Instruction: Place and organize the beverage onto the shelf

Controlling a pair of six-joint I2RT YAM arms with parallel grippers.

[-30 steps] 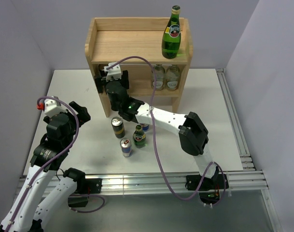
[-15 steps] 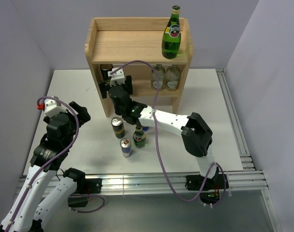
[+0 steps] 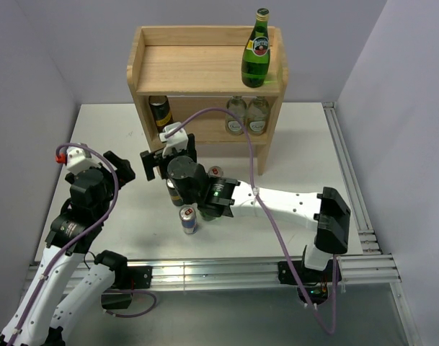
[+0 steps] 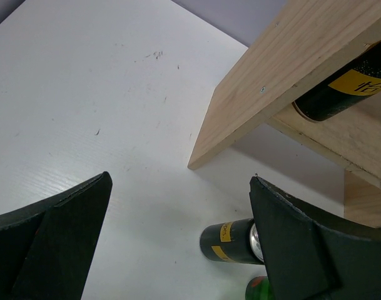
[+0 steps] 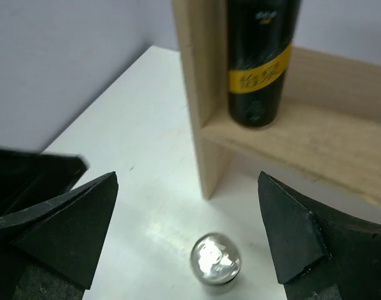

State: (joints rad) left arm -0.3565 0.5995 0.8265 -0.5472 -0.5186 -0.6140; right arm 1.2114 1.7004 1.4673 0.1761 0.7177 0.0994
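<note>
The wooden shelf (image 3: 205, 68) stands at the back. One black-and-gold can (image 3: 159, 109) stands at the left of its lower tier, and also shows in the right wrist view (image 5: 259, 62). My right gripper (image 3: 165, 162) is open and empty, in front of the shelf's left side panel (image 5: 199, 106) and above a can's silver top (image 5: 215, 259). A second black-and-gold can (image 4: 237, 240) and a green bottle (image 4: 259, 290) stand on the table. A blue-and-silver can (image 3: 188, 220) stands nearer; another (image 3: 215, 171) peeks out behind the arm. My left gripper (image 3: 122, 167) is open and empty (image 4: 181, 181).
A tall green bottle (image 3: 255, 54) stands on the shelf's top at the right. Two pale glass bottles (image 3: 246, 115) stand at the right of the lower tier. The right arm (image 3: 277, 202) lies across the table over the drinks. Metal rails (image 3: 349, 187) run along the right edge.
My right gripper has drawn back out of the lower tier toward the near side, open, leaving the black-and-gold can standing there. The left arm has not moved.
</note>
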